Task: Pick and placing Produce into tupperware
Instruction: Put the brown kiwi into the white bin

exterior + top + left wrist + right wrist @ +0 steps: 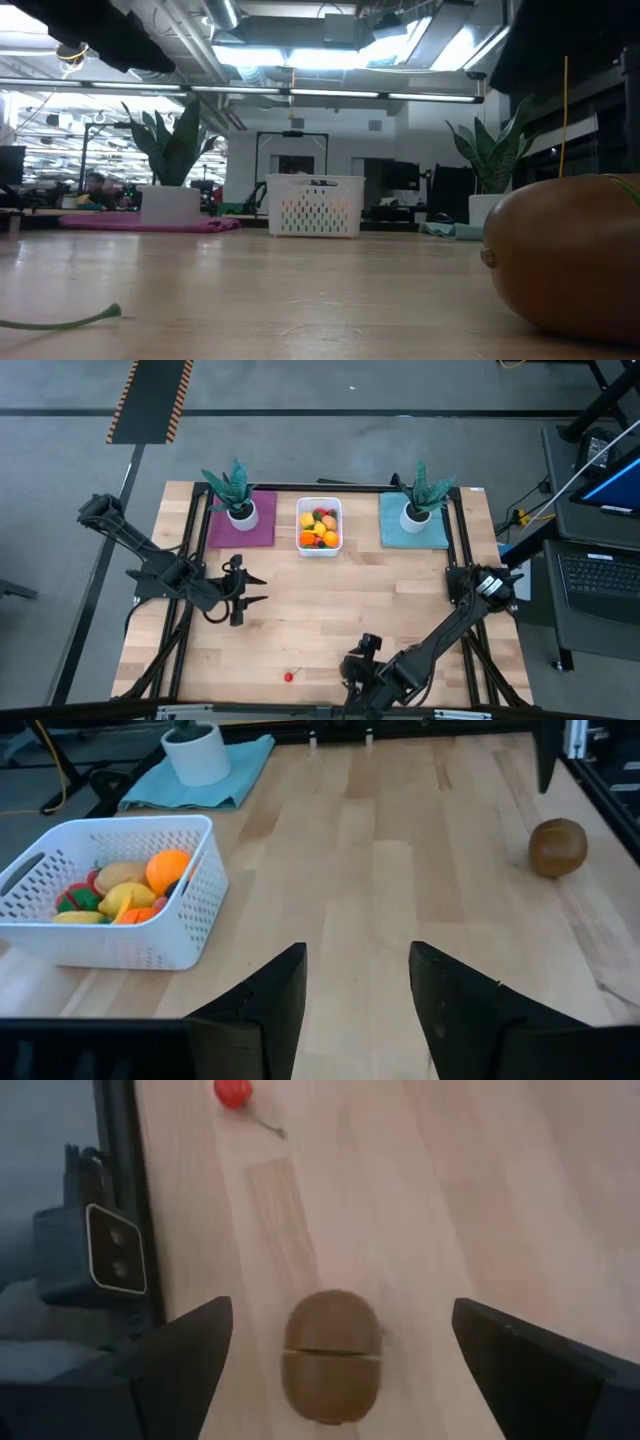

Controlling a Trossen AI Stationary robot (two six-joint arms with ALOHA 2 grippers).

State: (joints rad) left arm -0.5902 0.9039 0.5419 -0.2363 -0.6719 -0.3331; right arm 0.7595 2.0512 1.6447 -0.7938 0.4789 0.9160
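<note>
Produce is seen mostly gathered in the white tupperware (319,526), which stands at the far middle of the wooden counter (330,610) between a purple mat (243,520) and a teal mat (412,522), each carrying a potted spiky plant. Oranges, yellow pieces and red pieces are heaped inside the tub (110,892). Two pieces are left out on the counter: a brown kiwi (332,1355) and a red cherry (289,677), both near the front edge and apart from each other. The right claw (358,657) is held low over the front edge, its fingers spread wide apart, with the kiwi lying on the wood between them and untouched. In the low view the kiwi (565,255) fills the right side, resting on the counter. The left claw (248,588) is held at the left-middle of the counter, fingers apart and holding nothing, well short of the tub.
</note>
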